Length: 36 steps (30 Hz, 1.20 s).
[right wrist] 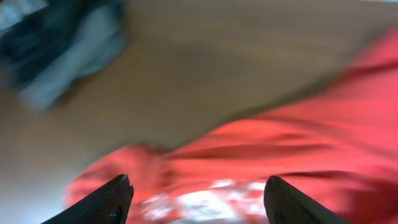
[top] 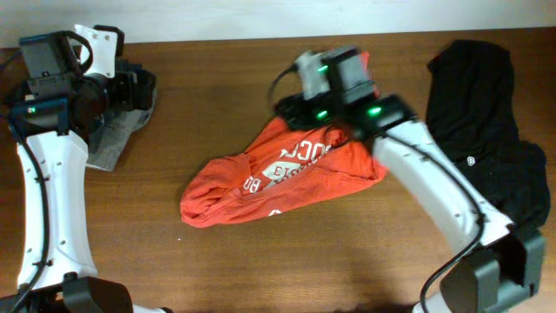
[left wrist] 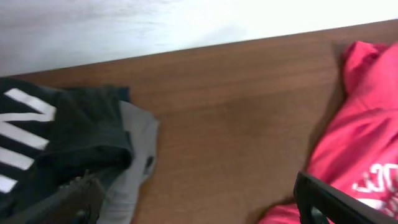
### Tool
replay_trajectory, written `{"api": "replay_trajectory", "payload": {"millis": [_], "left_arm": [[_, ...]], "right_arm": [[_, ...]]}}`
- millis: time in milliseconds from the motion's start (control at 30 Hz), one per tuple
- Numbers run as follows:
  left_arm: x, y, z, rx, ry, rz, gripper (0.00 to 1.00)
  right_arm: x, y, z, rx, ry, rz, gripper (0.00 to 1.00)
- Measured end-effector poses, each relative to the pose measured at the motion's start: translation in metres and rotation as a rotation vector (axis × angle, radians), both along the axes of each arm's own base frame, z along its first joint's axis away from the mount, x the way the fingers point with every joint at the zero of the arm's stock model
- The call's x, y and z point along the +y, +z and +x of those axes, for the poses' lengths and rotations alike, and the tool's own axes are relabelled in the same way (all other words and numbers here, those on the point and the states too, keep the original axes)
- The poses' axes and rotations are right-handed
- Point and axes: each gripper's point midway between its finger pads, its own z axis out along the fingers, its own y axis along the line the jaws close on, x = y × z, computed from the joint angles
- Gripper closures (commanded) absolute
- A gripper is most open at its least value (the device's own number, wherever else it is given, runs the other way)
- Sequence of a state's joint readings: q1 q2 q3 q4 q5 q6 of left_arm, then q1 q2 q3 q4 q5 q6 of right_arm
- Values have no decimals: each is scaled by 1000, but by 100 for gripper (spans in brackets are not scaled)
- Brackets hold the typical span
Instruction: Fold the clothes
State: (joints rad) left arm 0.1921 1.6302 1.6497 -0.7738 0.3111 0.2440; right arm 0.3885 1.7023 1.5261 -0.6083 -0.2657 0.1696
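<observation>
Overhead | crumpled red-orange T-shirt (top: 261,187) (white lettering) on wood table (top: 217,87) | left jaws apart | right jaws apart

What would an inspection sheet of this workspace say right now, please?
Surface: brown wooden table, grain visible.
Job's things: red-orange T-shirt crumpled mid-table, unfolded; black garment heaped at the right.
Clutter: black top with white letters lying over a grey garment, far left.
Grippers: left gripper open by the clutter; right gripper open over the T-shirt.
Cables: black cable along each arm.
Surroundings: pale wall behind the table.
</observation>
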Motion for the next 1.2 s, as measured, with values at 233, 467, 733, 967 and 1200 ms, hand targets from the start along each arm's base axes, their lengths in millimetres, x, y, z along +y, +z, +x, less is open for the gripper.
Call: {"api": "replay_trajectory", "payload": {"millis": [233,467,733,967,1200], "left_arm": [[-48,-14,-4,52,-131,-20,5],[-96,-52,2,146,-240,-26,5],[-121,-73,2,195,-280,16,5],[-123,-85,4,222,-274,42,5],[-122,-91,5,236,-268,49,5]], "right_arm": [[-104,-23,50,-22,-273,-157,28],[-146,-77,86,15,-379,-204,29],[-166,-156,113,85,-434,-221,31],[-169,-193,112,139,-438,-239,36],[-173,-215,109,173,-444,-269,71]]}}
